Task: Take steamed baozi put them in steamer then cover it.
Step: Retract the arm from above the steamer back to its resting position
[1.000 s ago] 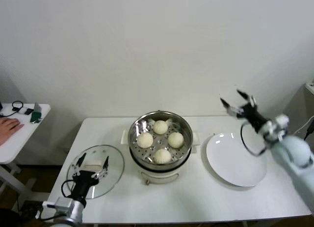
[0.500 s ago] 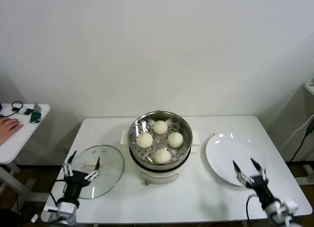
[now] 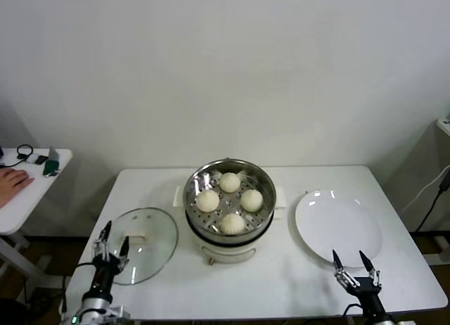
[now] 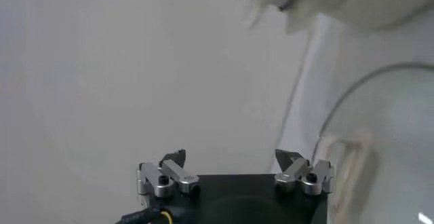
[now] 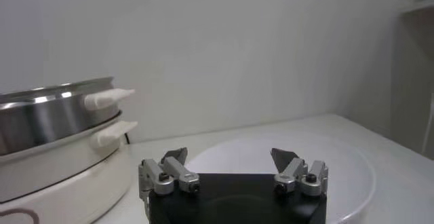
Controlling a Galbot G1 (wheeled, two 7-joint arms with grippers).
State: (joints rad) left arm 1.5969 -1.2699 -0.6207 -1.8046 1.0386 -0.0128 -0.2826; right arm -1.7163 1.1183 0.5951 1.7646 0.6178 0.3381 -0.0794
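Waiting for its lid, the steamer (image 3: 228, 198) sits in the middle of the head view with all four steamed baozi (image 3: 230, 200) already inside it, so I think the bun part is done and only the covering is left

The cover (image 3: 144, 243) lies flat on the table (image 3: 281, 283) at the lower left of the frame, just beside the steamer. Its cream handle is at its centre. The white plate (image 3: 339, 226) at the lower right has nothing on it

The left gripper (image 3: 109, 245) is at the bottom left of the frame, by the near edge of the cover, with its fingers spread wide and holding nothing. The right gripper (image 3: 355, 268) is at the bottom right, by the near edge of the plate, also with its fingers wide and holding nothing. In the right wrist view the steamer's side and its white handles fill the left part of the frame

Next, I think the left gripper must go to the handle of the cover, close on it, lift the cover and set it down level on top of the steamer. The glass is smooth, so the grip should be right on the handle
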